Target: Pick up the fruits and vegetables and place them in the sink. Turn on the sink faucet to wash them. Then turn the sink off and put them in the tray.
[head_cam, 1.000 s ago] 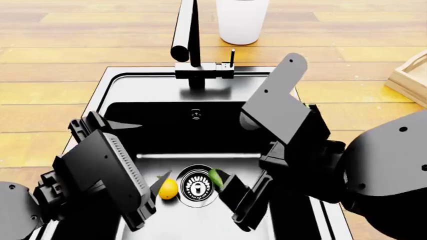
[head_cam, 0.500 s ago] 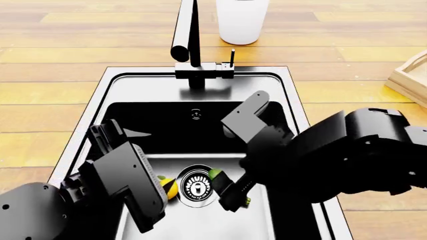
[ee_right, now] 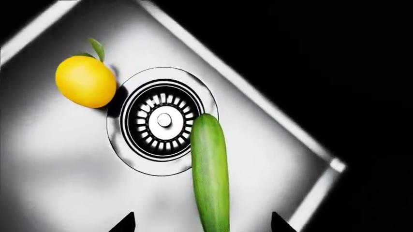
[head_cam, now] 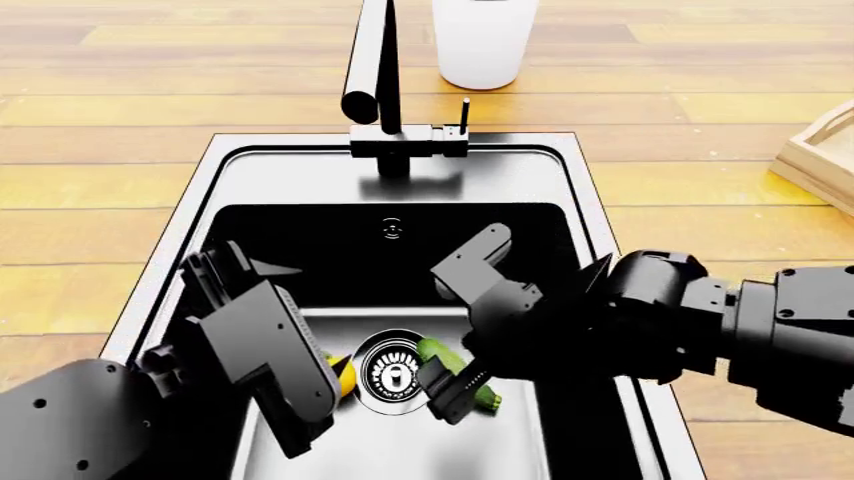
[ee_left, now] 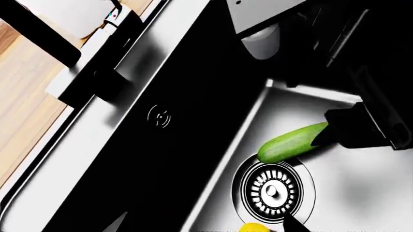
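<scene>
The green cucumber (ee_right: pixel 210 174) lies on the floor of the silver sink (head_cam: pixel 400 165), one end on the round drain (ee_right: pixel 162 120). My right gripper (ee_right: pixel 202 223) is open low over it, one fingertip on each side. In the head view that gripper (head_cam: pixel 461 385) covers the cucumber's (head_cam: pixel 434 351) middle. The yellow lemon (ee_right: pixel 86 81) rests against the drain's other side. My left gripper (ee_left: pixel 203 226) is open too, and the lemon (ee_left: pixel 257 227) shows between its tips, close to one fingertip (ee_left: pixel 290 223). From the head camera the left gripper (head_cam: pixel 314 400) hides most of the lemon (head_cam: pixel 343 372).
The black faucet (head_cam: pixel 380 80) with its thin lever (head_cam: pixel 466 115) stands at the sink's back rim. A white pot (head_cam: pixel 483 40) stands behind it. A corner of the wooden tray (head_cam: pixel 821 155) shows at the right on the wood counter. Both arms crowd the basin.
My right arm has dropped from above the rim down into the basin, bringing its open gripper over the cucumber. The left gripper has shifted slightly toward the drain.
</scene>
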Motion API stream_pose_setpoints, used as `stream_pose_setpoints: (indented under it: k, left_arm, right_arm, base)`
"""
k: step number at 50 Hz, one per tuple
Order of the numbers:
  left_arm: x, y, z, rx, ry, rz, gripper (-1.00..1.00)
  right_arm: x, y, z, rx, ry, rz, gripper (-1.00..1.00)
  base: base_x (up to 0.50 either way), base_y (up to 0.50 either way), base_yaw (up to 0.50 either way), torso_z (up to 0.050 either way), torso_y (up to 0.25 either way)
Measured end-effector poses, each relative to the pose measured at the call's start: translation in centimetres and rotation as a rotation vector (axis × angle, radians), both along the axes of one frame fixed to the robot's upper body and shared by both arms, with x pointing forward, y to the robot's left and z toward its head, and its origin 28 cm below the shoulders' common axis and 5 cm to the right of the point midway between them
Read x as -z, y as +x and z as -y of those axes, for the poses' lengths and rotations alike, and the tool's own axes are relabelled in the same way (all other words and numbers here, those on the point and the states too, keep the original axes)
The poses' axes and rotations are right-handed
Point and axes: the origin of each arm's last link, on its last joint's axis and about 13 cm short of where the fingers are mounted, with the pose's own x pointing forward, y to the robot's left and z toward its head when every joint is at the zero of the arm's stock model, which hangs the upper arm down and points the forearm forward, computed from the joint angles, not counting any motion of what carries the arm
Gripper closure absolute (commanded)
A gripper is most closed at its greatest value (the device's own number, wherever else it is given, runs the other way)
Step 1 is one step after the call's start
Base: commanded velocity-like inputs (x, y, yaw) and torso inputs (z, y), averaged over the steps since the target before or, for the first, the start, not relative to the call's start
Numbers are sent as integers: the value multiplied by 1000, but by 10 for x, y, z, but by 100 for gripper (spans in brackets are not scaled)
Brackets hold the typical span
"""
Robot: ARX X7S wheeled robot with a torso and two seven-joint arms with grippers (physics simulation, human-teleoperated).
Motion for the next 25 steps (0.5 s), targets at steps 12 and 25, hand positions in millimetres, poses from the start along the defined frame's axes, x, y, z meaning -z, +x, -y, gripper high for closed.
stream_pose_setpoints:
  k: [12,25]
  left_arm:
    - [4,1,0,-2,-2,-14,-100]
    - [7,2,0,-1,-4,-27,-100]
  right_arm:
    - [28,13,-3,10,-5,-47,-100]
    - [50,29,-2,36,0,-79,-100]
  base:
    - [0,0,0,0,0]
    - [0,0,0,0,0]
